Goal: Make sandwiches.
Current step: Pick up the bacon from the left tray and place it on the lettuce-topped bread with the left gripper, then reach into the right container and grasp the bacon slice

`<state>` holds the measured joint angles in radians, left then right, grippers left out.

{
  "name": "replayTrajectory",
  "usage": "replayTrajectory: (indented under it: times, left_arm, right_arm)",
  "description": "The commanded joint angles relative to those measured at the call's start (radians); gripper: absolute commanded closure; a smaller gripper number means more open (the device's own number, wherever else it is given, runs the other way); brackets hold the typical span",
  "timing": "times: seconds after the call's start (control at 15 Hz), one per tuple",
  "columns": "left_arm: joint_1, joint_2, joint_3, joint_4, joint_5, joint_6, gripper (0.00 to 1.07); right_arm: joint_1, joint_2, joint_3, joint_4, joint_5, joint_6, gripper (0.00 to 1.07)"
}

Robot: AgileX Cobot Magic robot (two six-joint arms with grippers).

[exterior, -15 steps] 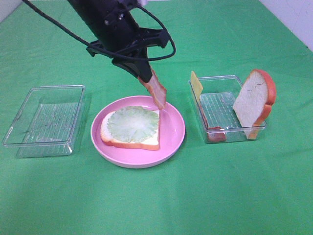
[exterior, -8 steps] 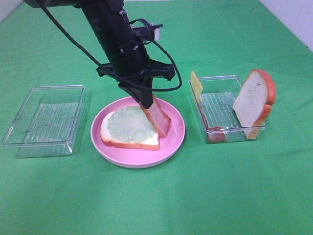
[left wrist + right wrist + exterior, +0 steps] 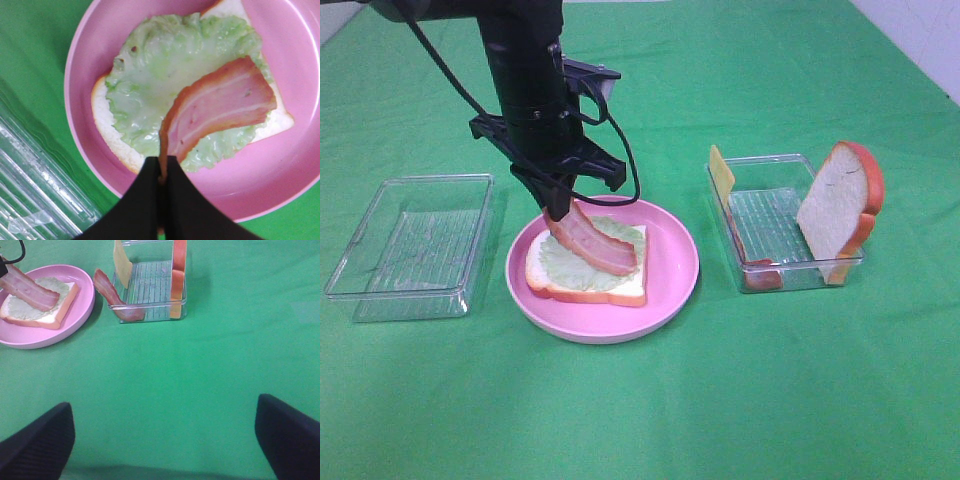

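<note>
On the pink plate (image 3: pixel 672 288) lies a white bread slice (image 3: pixel 620 290) topped with a pale green lettuce leaf (image 3: pixel 560 266). A reddish-brown bacon strip (image 3: pixel 600 245) rests across the lettuce. My left gripper (image 3: pixel 558 220) is shut on its raised end. In the left wrist view the black fingers (image 3: pixel 150 200) pinch the bacon (image 3: pixel 220 107) over the lettuce (image 3: pixel 165 65). My right gripper (image 3: pixel 162 450) hovers open above bare cloth, away from the plate (image 3: pixel 75 322), and does not show in the exterior high view.
A clear tray (image 3: pixel 775 270) to the right of the plate holds a yellow cheese square (image 3: pixel 721 175), another bacon strip (image 3: pixel 760 276) and an upright bread slice (image 3: pixel 840 212). A clear tray (image 3: pixel 410 245) with nothing in it stands on the left. Green cloth covers the table.
My left gripper has come down and to the left with the bacon. The strip hung over the plate's right side a second ago and now lies across the lettuce.
</note>
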<state>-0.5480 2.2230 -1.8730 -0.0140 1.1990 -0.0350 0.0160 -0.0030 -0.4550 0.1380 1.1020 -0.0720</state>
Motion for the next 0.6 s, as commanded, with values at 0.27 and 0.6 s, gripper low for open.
replayTrajectory:
  times: [0.27,0.6]
  left_arm:
    - [-0.002,0.012,-0.003,0.006,0.001,-0.045,0.39]
    - [-0.002,-0.043,-0.035,0.031,0.041,-0.054,0.06]
  right_arm:
    - [-0.002,-0.032,0.005,0.006,-0.001,-0.011,0.13]
    - [-0.002,-0.032,0.005,0.006,-0.001,-0.011,0.13]
